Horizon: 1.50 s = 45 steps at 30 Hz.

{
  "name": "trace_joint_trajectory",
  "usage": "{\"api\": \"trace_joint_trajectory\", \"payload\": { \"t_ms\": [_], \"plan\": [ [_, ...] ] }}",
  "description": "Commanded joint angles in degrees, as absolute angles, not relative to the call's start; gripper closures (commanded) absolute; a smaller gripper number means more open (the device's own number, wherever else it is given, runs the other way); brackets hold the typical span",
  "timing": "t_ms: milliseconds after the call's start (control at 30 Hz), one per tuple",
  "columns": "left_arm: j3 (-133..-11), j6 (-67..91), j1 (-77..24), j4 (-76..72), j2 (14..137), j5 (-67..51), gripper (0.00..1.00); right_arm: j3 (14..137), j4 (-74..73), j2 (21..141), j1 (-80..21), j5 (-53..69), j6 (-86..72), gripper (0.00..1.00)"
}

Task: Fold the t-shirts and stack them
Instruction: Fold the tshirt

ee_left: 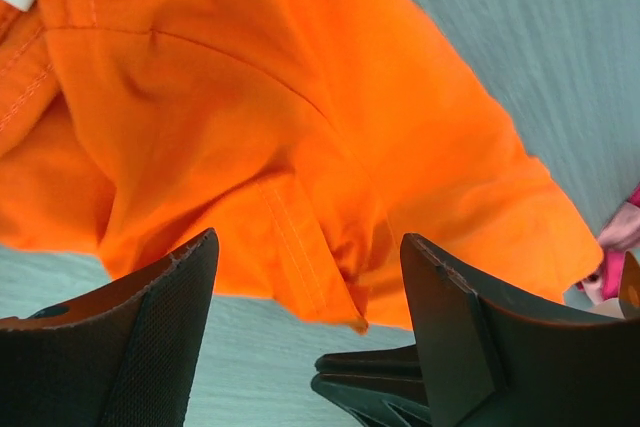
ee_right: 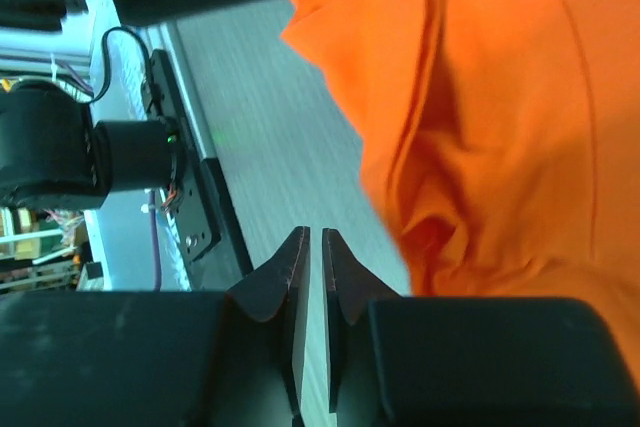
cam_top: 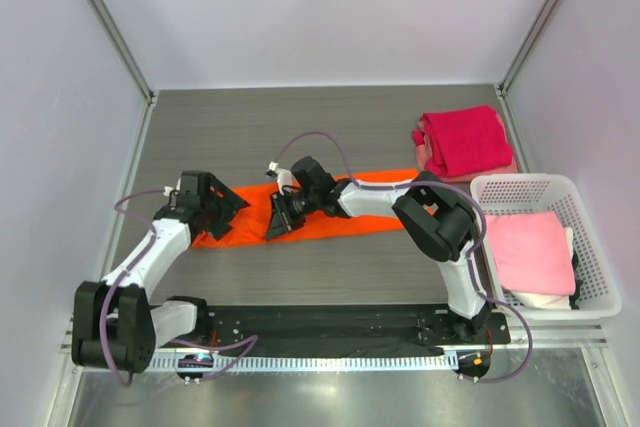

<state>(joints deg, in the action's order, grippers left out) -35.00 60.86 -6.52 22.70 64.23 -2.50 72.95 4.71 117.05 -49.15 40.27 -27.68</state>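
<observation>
Left claw agape over orange t-shirt edge; right claw pinched closed, empty, beside it.

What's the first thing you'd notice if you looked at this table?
The bright orange cotton t-shirt jumps out first, stretched in a long strip across the middle of the grey table. Next comes the folded magenta-red t-shirt at the far right corner. Just nearer than it stands the white plastic lattice basket, holding a folded pale pink t-shirt.
</observation>
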Motion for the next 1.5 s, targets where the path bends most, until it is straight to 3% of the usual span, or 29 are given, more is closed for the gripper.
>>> {"api": "trace_joint_trajectory", "payload": {
  "t_ms": [0, 433, 500, 533, 633, 767, 900, 1200, 1233, 1333, 1467],
  "plan": [
    [-34.3, 62.7, -6.8, 17.0, 68.4, -5.0, 0.25, 76.5, 5.8, 120.5, -48.9, 41.0, -30.7, 0.85],
    [-35.1, 61.4, -6.8, 13.3, 83.1, 3.9, 0.23, 77.7, 5.7, 127.0, -42.5, 42.7, -44.5, 0.86],
    [-36.0, 60.6, -6.8, 14.9, 83.1, 7.2, 0.22, 76.5, 6.0, 126.0, -41.9, 44.1, -45.3, 0.82],
    [-36.6, 59.9, -6.7, 16.2, 83.0, 8.3, 0.21, 75.1, 6.7, 125.2, -41.8, 44.4, -45.0, 0.72],
    [-38.4, 59.1, -6.8, 17.4, 82.9, 11.6, 0.2, 73.6, 6.5, 120.8, -41.8, 44.5, -43.3, 0.55],
    [-42.6, 57.7, -6.8, 18.5, 86.2, 13.6, 0.2, 72.7, 0.5, 112.6, -41.3, 40.4, -35.2, 0.5],
    [-48.9, 57.6, -6.5, 19.5, 91.3, 14.0, 0.19, 70.0, -10.9, 104.1, -38.8, 26.0, -31.4, 0.5],
    [-65.7, 54.6, -1.8, 21.5, 107.4, 11.2, 0.2, 55.0, -23.5, 87.5, -28.3, -8.5, -30.6, 0.75],
    [-67.3, 54.1, -1.6, 22.0, 108.6, 11.0, 0.2, 54.1, -24.9, 87.3, -28.3, -10.3, -30.4, 0.84],
    [-73.6, 53.2, -1.5, 24.0, 113.4, 10.0, 0.2, 52.9, -25.5, 88.2, -28.3, -12.3, -29.7, 0.98],
    [-79.5, 52.6, -1.4, 25.6, 118.0, 8.7, 0.21, 52.5, -25.1, 90.3, -28.4, -10.9, -28.8, 0.99]
  ]
}}
